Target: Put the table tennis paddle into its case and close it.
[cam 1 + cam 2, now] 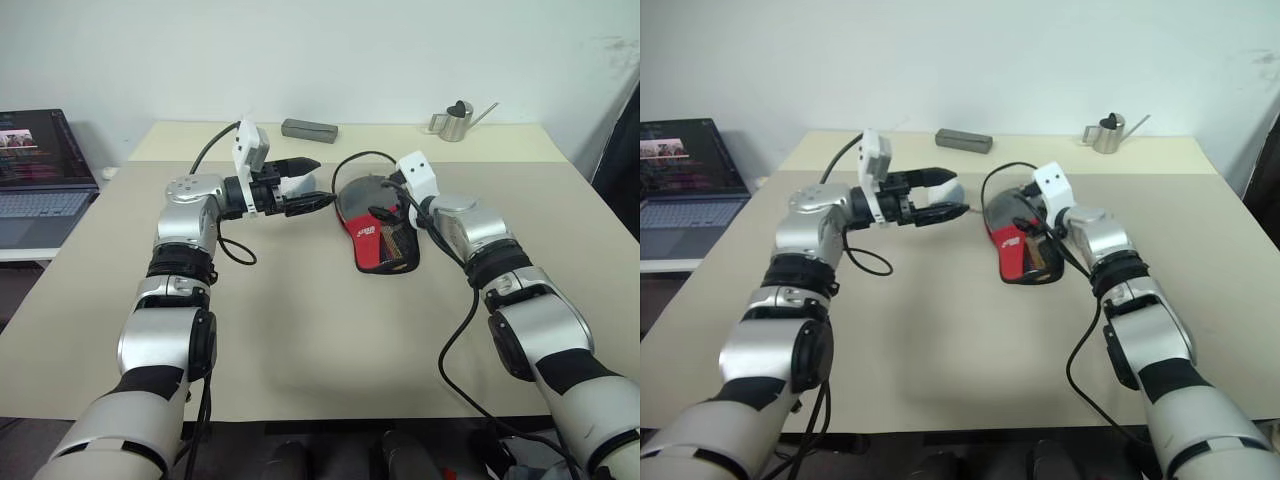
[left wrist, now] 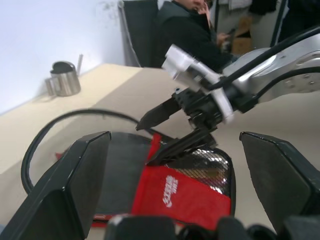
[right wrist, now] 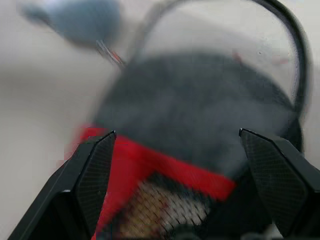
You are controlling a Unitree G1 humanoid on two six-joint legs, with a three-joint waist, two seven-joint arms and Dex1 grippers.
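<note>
The case (image 1: 380, 232) is lying flat on the tan table (image 1: 300, 330), a little right of centre, with its long axis running roughly away from the robot: the black rounded end is pointing toward the far edge and the red mesh pocket end is facing back toward the robot. The right gripper (image 1: 385, 210) is hovering directly over it, angled down and toward the left, with its two black fingers spread apart and nothing between them; in the right wrist view the case is sitting squarely between those fingers. The left gripper (image 1: 305, 185) is hanging level above the table just to the left of the case, pointing across toward it, its fingers likewise parted and empty. So the right arm is clearly the nearer one, already over the pouch, while the left is standing off to the side. The table tennis paddle may be already sitting inside, since something pale is showing through the mesh, but the view is too blurred to be sure. The black rim of the case's open clear cover is looping around the far end of the case. Judging from this, the coming move is turning on the right gripper dropping onto the pouch along its length, with the left coming in from the side to steady it.
</note>
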